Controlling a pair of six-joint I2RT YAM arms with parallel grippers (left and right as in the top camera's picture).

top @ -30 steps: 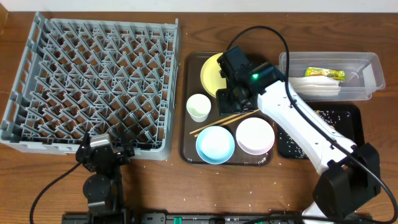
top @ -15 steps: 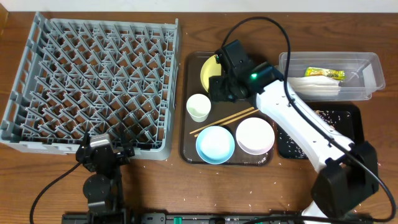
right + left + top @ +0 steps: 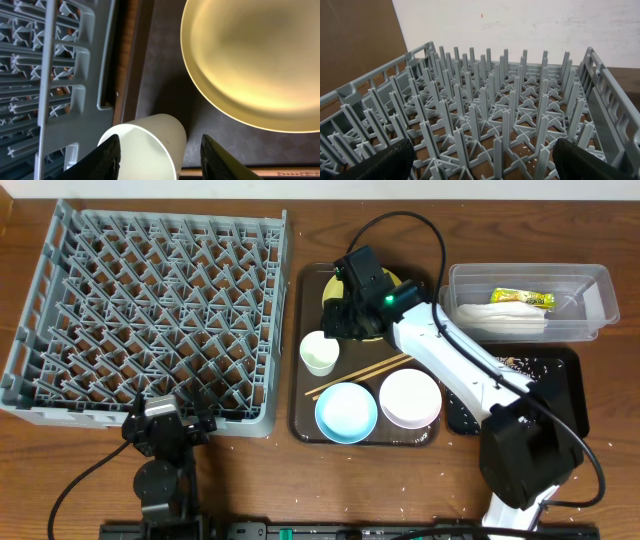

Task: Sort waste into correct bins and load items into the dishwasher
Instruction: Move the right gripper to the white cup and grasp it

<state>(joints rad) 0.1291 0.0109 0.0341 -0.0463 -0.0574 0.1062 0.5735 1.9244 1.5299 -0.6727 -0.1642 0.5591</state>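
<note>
My right gripper (image 3: 340, 322) is open over the dark-brown tray, its fingers close to the small white cup (image 3: 319, 352) without touching it; the right wrist view shows the cup (image 3: 145, 145) just beyond the fingers (image 3: 160, 155). The yellow plate (image 3: 333, 292) lies just behind, partly under the arm. Wooden chopsticks (image 3: 360, 375), a light-blue bowl (image 3: 346, 412) and a white bowl (image 3: 410, 397) lie on the same tray. The grey dish rack (image 3: 150, 310) stands at the left. My left gripper (image 3: 165, 425) is open and empty at the rack's front edge.
The clear tub (image 3: 590, 305) at the back right holds the yellow-green wrapper (image 3: 521, 298) and white napkin (image 3: 510, 322). The black tray (image 3: 565, 375) in front of it holds rice crumbs (image 3: 520, 365). The dark-brown tray's rim (image 3: 297, 415) nearly touches the rack.
My right gripper has moved back and to the left, from above the chopsticks to the cup beside the yellow plate. The left arm has not moved.
</note>
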